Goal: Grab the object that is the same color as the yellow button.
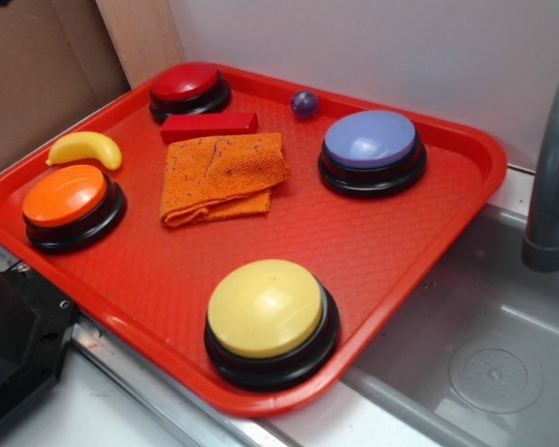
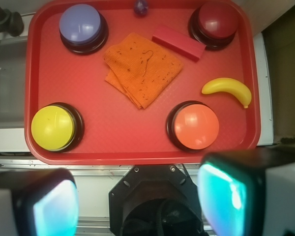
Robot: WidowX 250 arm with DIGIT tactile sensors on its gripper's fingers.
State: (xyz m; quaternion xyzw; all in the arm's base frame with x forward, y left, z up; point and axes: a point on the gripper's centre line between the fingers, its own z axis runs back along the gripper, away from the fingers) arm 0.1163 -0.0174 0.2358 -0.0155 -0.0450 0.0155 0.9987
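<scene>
- Exterior view: a red plastic tray (image 1: 419, 244) lies beside a grey sink (image 1: 503, 345).
- The small curved glossy yellow banana toy (image 1: 86, 149) lies at the tray's 9 o'clock edge, just above the orange dome button (image 1: 70, 203).
- The large pale-yellow dome button (image 1: 269, 317) on its black base sits at 6 o'clock, well apart from the banana.
- The gripper does not appear in this view.
- Wrist view: the gripper (image 2: 137, 204) hovers below the tray's near rim, its two pads spread wide with nothing between them.
- Here the banana lies at 3 o'clock, between the dark red dome button (image 2: 217, 22) and the orange one.
- A folded orange cloth (image 2: 143, 69) lies mid-tray.
</scene>
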